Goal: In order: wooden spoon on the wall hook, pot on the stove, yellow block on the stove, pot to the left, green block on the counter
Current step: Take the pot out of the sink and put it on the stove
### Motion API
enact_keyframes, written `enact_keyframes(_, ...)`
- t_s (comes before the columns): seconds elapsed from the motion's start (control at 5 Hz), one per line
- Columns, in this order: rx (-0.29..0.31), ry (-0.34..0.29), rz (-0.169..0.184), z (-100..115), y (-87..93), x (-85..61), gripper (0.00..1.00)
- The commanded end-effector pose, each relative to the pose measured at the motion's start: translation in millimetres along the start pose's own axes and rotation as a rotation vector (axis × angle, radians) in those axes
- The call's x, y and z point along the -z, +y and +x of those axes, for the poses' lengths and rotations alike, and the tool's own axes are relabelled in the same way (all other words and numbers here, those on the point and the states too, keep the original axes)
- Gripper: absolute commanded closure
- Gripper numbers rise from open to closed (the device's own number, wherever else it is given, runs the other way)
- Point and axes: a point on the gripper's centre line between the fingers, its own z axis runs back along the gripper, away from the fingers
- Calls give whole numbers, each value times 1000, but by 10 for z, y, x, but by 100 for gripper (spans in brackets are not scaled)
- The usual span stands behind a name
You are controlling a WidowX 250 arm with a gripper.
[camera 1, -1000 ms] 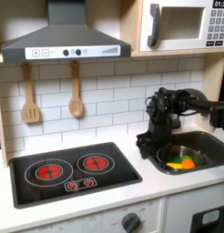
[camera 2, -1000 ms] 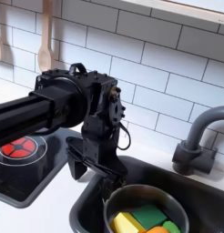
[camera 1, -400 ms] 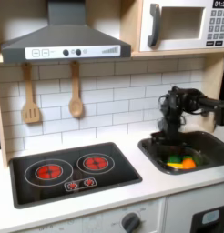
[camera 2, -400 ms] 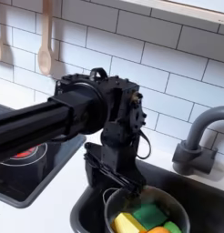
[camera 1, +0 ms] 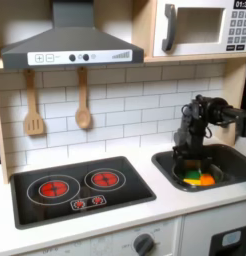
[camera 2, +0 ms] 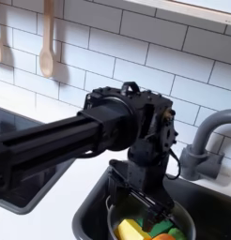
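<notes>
Fingers point straight down over the small dark metal pot in the black sink; can't tell how far apart they are; black arm bent downward; wooden spoon hangs on the wall.

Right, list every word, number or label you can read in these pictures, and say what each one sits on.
"01:30": pale digits on the dark display of the white microwave oven at the top right of the first exterior view.
White microwave keypad: markings too small to read.
Grey extractor hood control strip: symbols too blurred to read.
Black stove top: red front markings unreadable.
Second exterior view: no text seen.
</notes>
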Motion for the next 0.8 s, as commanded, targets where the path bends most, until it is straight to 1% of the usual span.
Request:
enact_keyframes(0.0, -84, 6, 2, -100, 260, 13, 0)
enact_keyframes(0.2, -83, -22, -6, -76, 261, -86, 0)
enact_keyframes(0.4, -84, 32, -16, -101, 258, 40, 0)
enact_keyframes(0.6, -108, 74, -27, -245, 366, 77, 0)
